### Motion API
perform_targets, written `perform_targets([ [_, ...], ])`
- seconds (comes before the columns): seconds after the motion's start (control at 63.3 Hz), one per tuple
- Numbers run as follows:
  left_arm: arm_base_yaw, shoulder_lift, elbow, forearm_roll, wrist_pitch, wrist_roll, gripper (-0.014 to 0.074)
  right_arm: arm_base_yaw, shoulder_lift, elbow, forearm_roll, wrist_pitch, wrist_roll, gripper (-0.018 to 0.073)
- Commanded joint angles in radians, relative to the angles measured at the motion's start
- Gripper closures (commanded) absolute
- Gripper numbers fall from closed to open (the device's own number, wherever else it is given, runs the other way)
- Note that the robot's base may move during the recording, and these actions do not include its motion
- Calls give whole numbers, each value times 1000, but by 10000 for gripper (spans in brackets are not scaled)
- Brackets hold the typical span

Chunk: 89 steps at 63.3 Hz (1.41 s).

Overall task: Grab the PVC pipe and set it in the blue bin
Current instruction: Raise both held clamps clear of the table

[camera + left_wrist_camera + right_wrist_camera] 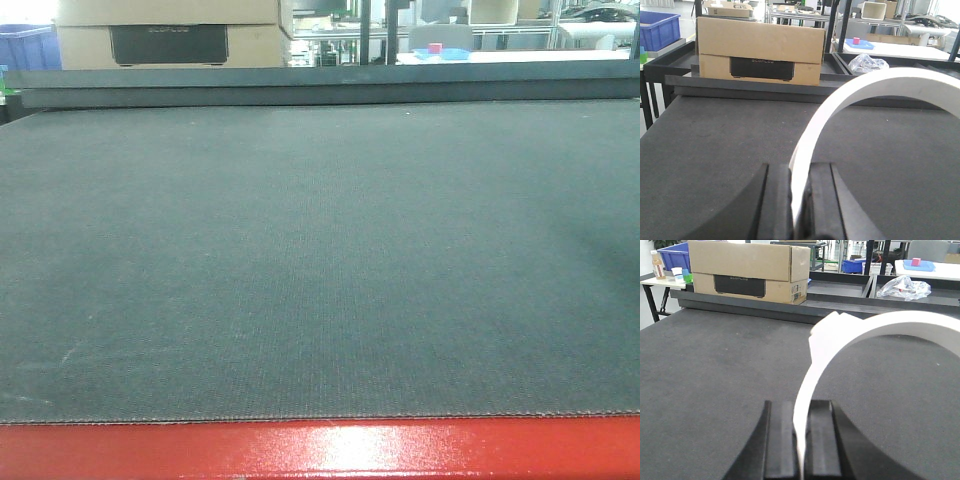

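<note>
Clamping white PVC pipe (840, 95): left claw (800, 200), right claw (799, 440).

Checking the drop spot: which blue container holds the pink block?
The shallow blue tray on the white table, upper right; the deep blue bin, upper left, shows none.

Right gripper (801, 440) clamps PVC pipe (890, 322) (white ring).

Each wrist view's right edge cuts off the PVC pipe (890, 82).
</note>
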Motion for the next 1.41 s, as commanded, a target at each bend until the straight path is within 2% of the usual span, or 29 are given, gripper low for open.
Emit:
perform_targets([
  [0.0, 5, -6, -1, -2, -12, -4, 707, 1, -7, 3, -9, -11, -3, 728],
  [1.389, 5, -6, -1, -2, -16, -4, 707, 1, -7, 3, -9, -11, -3, 728],
])
